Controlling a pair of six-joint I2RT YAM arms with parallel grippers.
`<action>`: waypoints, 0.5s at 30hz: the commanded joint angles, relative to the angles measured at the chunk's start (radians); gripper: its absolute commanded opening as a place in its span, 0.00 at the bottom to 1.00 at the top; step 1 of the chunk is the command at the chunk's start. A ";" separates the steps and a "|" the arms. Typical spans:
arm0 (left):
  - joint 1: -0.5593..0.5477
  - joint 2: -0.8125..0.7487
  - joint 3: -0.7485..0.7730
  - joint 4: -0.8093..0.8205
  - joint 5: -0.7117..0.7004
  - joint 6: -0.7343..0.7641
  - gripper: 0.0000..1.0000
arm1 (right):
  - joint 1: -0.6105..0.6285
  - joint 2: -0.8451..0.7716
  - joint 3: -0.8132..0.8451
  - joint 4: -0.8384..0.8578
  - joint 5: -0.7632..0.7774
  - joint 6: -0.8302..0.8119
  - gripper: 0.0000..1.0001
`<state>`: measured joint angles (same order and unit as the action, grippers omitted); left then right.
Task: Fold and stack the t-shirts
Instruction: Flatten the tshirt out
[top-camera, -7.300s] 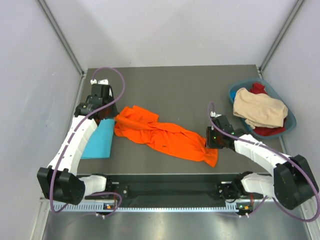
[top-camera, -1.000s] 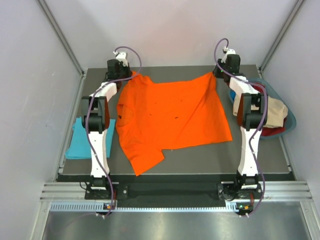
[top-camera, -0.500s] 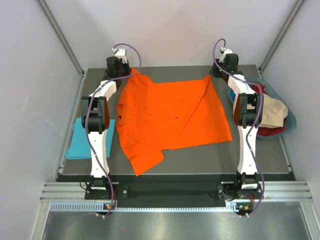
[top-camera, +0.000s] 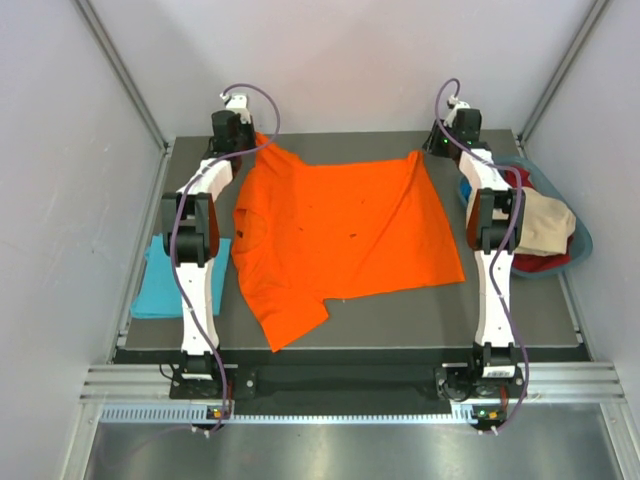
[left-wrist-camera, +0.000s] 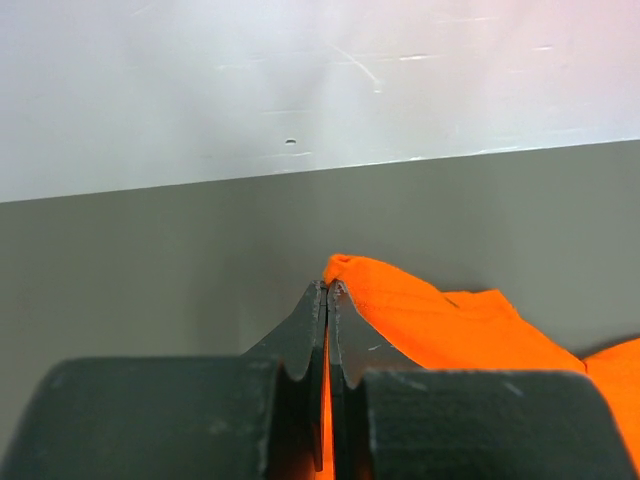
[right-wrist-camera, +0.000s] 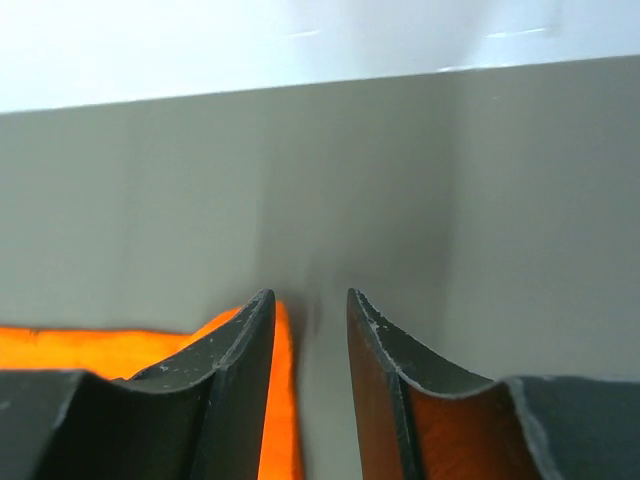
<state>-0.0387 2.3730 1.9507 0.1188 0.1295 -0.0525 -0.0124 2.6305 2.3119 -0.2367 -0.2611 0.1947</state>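
The orange t-shirt (top-camera: 340, 225) lies spread flat on the dark table (top-camera: 500, 310), one sleeve toward the near left. My left gripper (top-camera: 252, 140) is shut on its far left corner, and the pinched cloth (left-wrist-camera: 400, 300) shows past the fingertips in the left wrist view. My right gripper (top-camera: 432, 150) stands at the far right corner with its jaws apart; the orange edge (right-wrist-camera: 282, 400) lies between them, against the left finger (right-wrist-camera: 240, 340). The turquoise t-shirt (top-camera: 165, 280) lies folded at the table's left edge, partly hidden by the left arm.
A blue basket (top-camera: 580, 240) with beige and red cloth stands at the right edge beside the right arm. Grey walls close in the table at the back and both sides. Both arms reach the full depth of the table.
Over seven seconds the crumpled orange shirt was drawn to the far edge and spread flat. In the last second the right jaws let go of their corner, which dropped slightly.
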 joint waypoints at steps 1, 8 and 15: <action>0.010 0.008 0.043 0.012 -0.024 0.003 0.00 | -0.023 0.025 0.070 -0.030 -0.030 0.063 0.35; 0.013 0.014 0.066 -0.005 -0.047 0.000 0.00 | -0.027 0.045 0.047 0.027 -0.107 0.164 0.33; 0.022 0.029 0.091 -0.018 -0.073 -0.009 0.00 | -0.031 0.059 0.050 0.063 -0.139 0.201 0.32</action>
<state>-0.0330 2.3859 1.9938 0.0883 0.0834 -0.0532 -0.0360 2.6720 2.3322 -0.2276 -0.3656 0.3626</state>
